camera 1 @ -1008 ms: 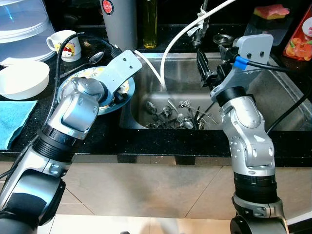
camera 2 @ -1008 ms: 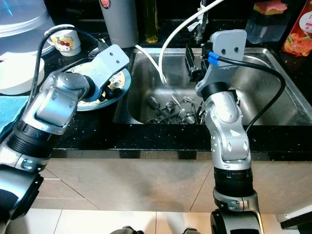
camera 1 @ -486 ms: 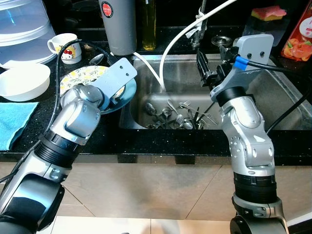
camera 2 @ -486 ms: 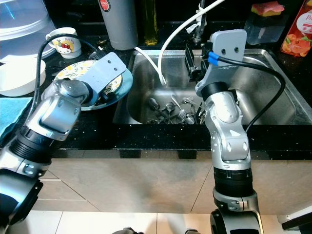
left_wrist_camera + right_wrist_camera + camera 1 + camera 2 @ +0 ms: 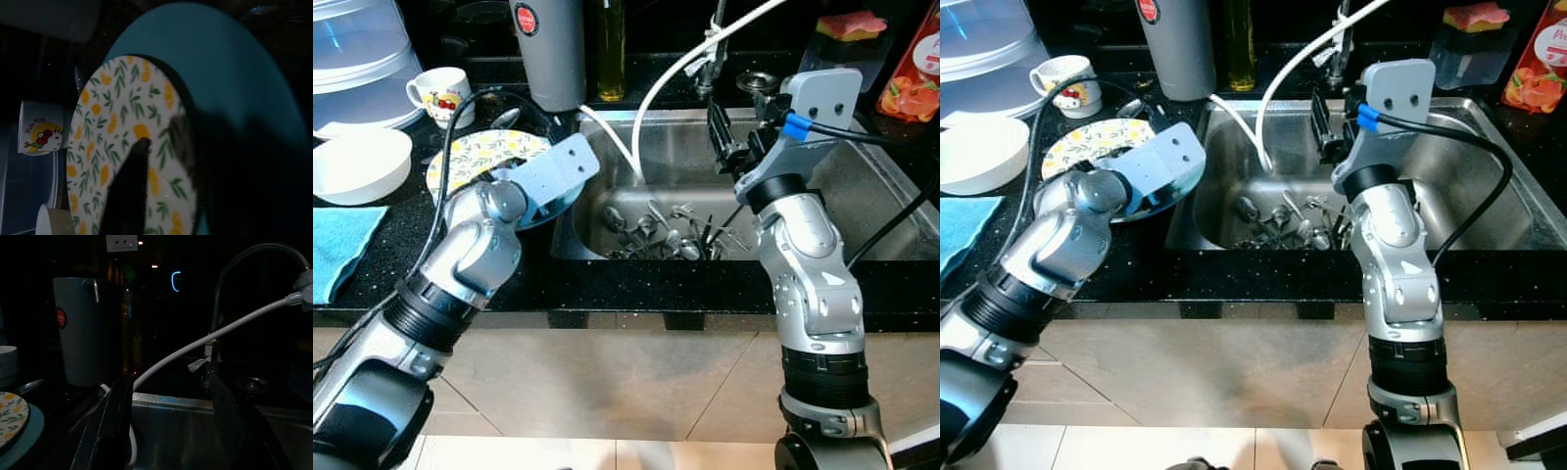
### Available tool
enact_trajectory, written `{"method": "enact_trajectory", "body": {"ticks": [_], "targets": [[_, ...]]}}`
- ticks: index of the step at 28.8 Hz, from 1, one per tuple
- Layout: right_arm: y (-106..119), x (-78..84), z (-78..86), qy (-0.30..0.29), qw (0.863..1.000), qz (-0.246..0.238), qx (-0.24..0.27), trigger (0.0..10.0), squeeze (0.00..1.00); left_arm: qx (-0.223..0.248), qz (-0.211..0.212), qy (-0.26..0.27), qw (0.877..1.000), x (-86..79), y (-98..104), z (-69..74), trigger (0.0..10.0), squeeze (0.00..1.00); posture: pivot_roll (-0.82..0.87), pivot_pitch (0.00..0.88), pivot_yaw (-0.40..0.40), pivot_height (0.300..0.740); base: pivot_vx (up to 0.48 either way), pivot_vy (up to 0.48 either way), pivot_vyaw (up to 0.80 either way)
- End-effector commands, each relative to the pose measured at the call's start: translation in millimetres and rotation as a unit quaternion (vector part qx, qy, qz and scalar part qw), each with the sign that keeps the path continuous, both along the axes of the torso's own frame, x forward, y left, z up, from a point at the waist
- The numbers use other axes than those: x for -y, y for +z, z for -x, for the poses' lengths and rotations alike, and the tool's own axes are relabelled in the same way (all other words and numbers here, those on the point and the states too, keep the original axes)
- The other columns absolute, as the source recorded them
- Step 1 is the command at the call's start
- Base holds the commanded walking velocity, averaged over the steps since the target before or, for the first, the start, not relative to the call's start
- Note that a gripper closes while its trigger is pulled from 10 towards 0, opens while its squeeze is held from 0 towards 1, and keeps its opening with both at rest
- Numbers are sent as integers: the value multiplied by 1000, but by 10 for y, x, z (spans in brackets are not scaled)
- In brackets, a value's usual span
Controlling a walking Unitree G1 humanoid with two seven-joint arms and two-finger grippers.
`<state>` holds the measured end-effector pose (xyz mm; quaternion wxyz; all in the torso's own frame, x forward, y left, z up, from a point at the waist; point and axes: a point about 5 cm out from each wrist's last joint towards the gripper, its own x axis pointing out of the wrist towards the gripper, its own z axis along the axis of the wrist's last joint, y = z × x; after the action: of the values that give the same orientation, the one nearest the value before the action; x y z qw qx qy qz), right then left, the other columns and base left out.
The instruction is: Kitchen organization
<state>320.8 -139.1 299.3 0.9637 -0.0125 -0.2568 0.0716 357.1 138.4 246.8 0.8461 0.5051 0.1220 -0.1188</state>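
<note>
The left gripper works at the stacked plates on the black countertop, just beside the left rim of the sink. In the left wrist view one black finger lies over the face of the patterned plate while the second shows as a dark blurred mass over the rim of the teal plate beneath; whether the fingers are clamped on a rim cannot be told from these views. The plates lie directly ahead of and under this gripper, so the left arm is the nearer one by far. The patterned plate is round, flat and glossy, white with yellow fruit and green leaves; it rests off-centre on the larger teal plate, whose smooth rim shows broadly on one side and barely on the other. Both are thin, hard discs, judged likely to slide on one another if lifted by one edge. The right gripper hangs above the sink, fingers spread with a clear gap and nothing between them, pointing toward the back wall and the white hose. Below it, a loose heap of metal spoons and forks lies on the steel sink floor, handles pointing many ways. Behind the plates stand a grey cylindrical jug and a small white printed mug; a white bowl and a blue cloth lie farther left.
</note>
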Motion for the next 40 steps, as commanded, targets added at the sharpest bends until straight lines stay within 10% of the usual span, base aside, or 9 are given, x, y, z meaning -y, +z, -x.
{"method": "enact_trajectory", "body": {"ticks": [1, 14, 16, 26, 30, 40], "targets": [[-7, -26, -4, 6, 1000, -2, -1, 10000, 0, -49, -16, 24, 998, -125, -250, 6, 0, 0, 111, 97, 62, 740, 0, 0, 0], [-3, -23, -12, 6, 1000, -4, -1, 10000, 0, 60, -69, 0, 996, -80, -68, -73, 0, 0, 115, 106, 58, 740, 0, 0, 0], [1, -26, -16, 6, 1000, -4, -1, 10000, 0, 143, -51, -44, 987, 92, 163, -94, 10000, 0, 112, 107, 56, 740, 0, 0, 0], [5, -19, -16, 5, 1000, -3, -1, 10000, 0, 242, 2, -49, 969, 200, 559, -87, 10000, 0, 110, 107, 56, 740, 0, 0, 0], [10, -11, -17, 4, 1000, -3, 0, 10000, 0, 289, 119, -108, 944, 342, 857, 10, 10000, 0, 110, 107, 54, 740, 0, 0, 0], [27, 42, -29, 20, 999, -32, -6, 10000, 0, 309, 28, -248, 918, 517, 821, 166, 10000, 0, 115, 105, 50, 740, 0, 0, 0]]}}
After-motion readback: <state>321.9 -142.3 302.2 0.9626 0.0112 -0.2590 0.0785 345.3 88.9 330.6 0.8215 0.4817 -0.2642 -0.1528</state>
